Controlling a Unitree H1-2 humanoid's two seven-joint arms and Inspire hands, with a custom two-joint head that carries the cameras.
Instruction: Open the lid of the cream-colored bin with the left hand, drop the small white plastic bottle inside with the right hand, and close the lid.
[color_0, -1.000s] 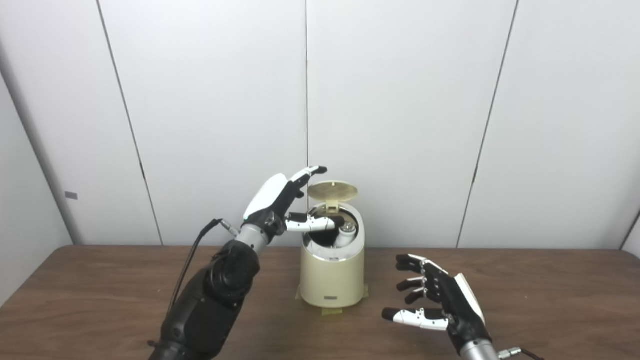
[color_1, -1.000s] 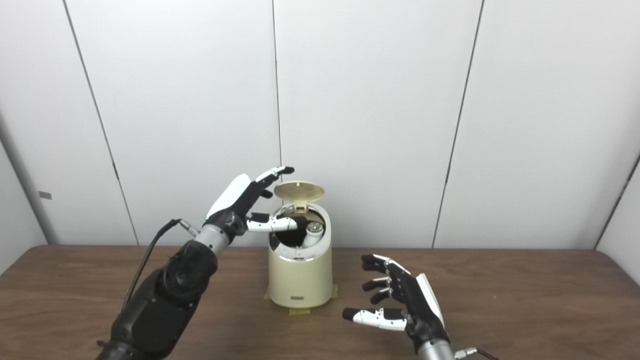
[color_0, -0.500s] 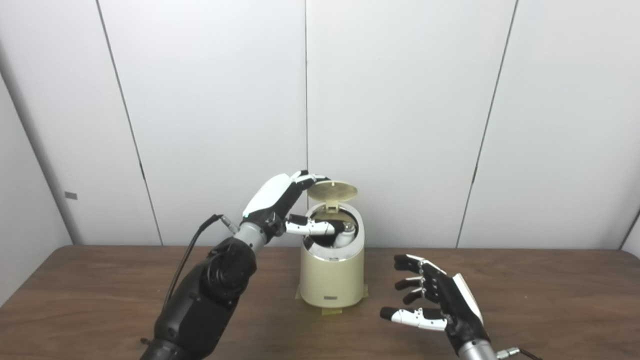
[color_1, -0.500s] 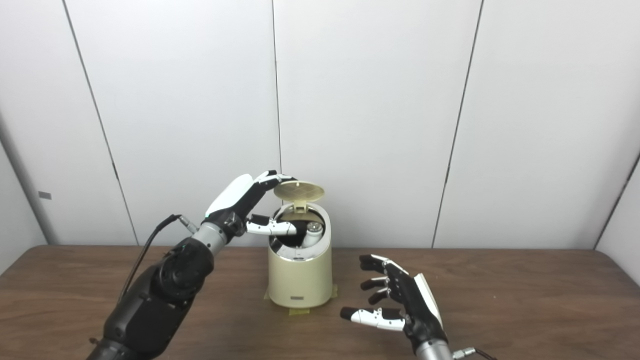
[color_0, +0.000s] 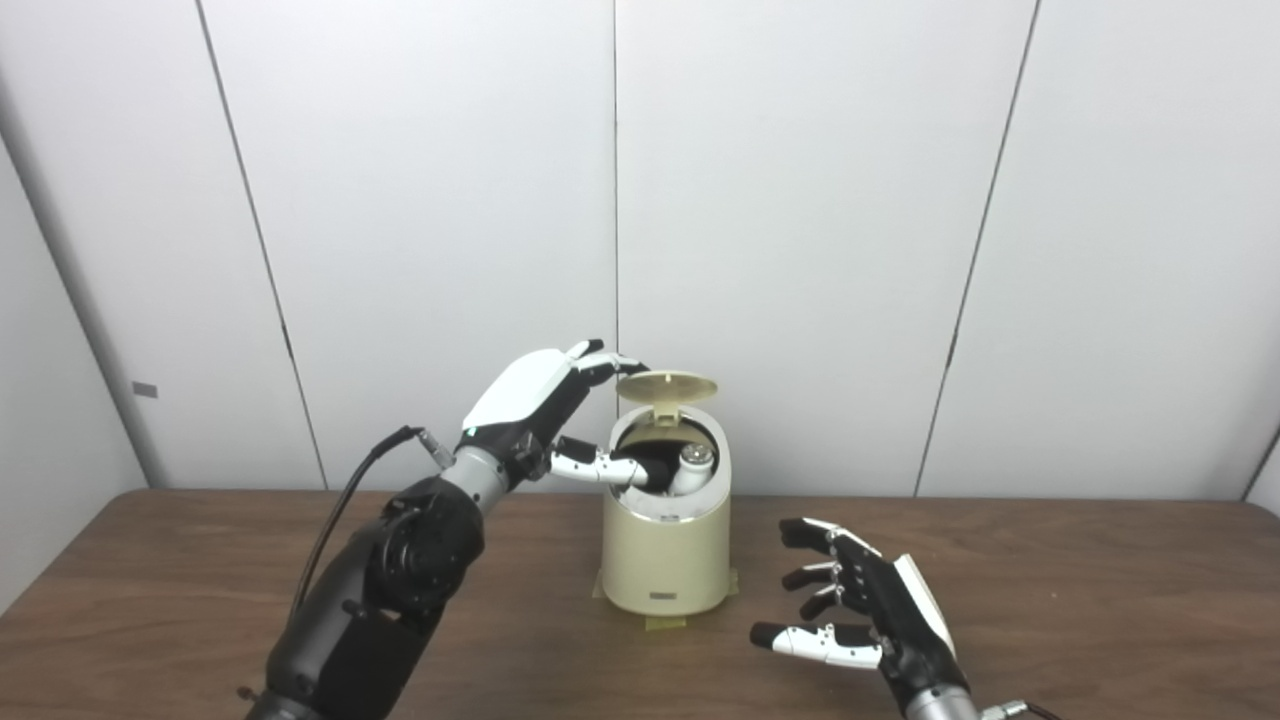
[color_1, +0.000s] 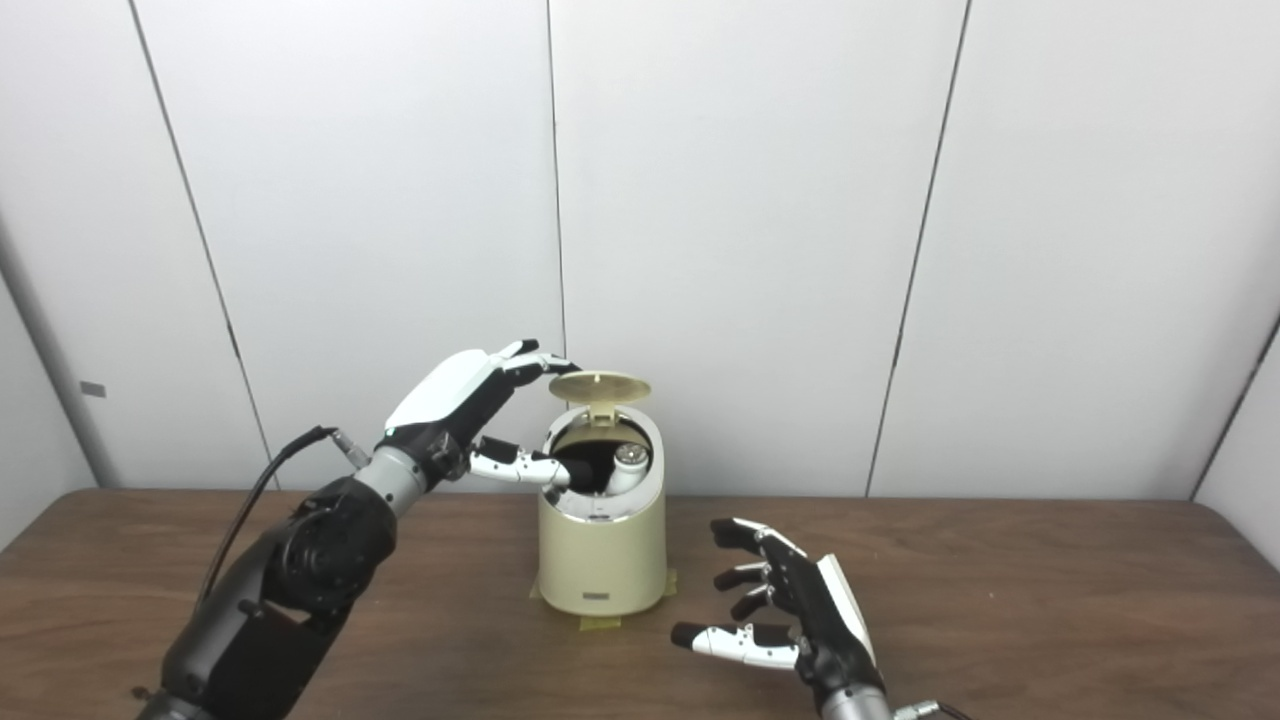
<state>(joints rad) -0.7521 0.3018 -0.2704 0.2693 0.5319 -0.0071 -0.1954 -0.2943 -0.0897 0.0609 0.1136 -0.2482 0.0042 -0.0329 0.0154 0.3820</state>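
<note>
The cream-colored bin (color_0: 664, 555) stands on the wooden table (color_0: 1050, 580) at mid-depth, its round lid (color_0: 667, 384) hinged up and tilted partway down. The small white plastic bottle (color_0: 690, 465) leans inside the bin's mouth, its silver cap showing. My left hand (color_0: 535, 405) is beside the bin's left side, its fingers (color_0: 600, 358) touching the lid's left edge from above and its thumb reaching over the rim. My right hand (color_0: 865, 610) hovers open over the table right of the bin, holding nothing.
Tape tabs (color_0: 662, 622) hold the bin's base to the table. A black cable (color_0: 350, 500) loops from the left wrist. White wall panels (color_0: 800, 200) close off the back edge of the table.
My left hand has drawn back to the left and lowered its fingers onto the lid's edge; the lid has tipped lower. My right hand has slid slightly toward the front.
</note>
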